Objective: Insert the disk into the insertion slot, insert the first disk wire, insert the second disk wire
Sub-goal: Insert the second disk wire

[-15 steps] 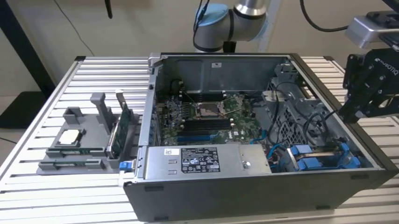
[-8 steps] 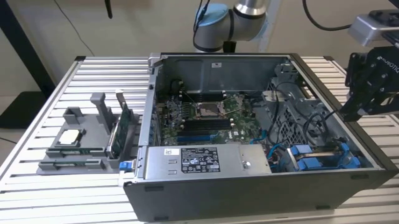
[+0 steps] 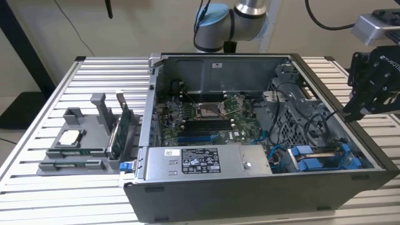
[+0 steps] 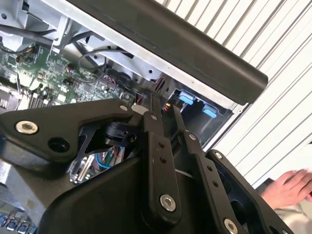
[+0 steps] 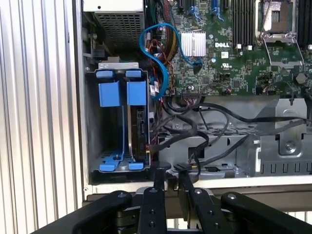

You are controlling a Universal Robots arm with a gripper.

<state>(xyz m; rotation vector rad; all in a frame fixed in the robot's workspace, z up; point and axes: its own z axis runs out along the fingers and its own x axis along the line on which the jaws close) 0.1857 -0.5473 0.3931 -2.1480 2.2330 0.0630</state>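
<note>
the caddy point(image 5: 136, 92) is bright blue around the dark disk point(image 5: 138, 127), the drive cage point(image 5: 88, 122) dark grey, the cable point(image 5: 165, 75) blue over a green motherboard point(image 5: 234, 68) with black memory slots point(image 5: 241, 22), the gripper point(image 5: 171, 173) matte black, the ribbed table point(image 5: 39, 122) pale silver, the power-supply box point(image 3: 237, 157) grey with a black-and-white label

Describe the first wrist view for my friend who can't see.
The gripper points into an open computer, close to loose black wires. A blue-framed disk sits in the grey drive cage beside the green motherboard.

Soft, even light; shadow inside the computer case point(image 3: 250, 204).
</note>
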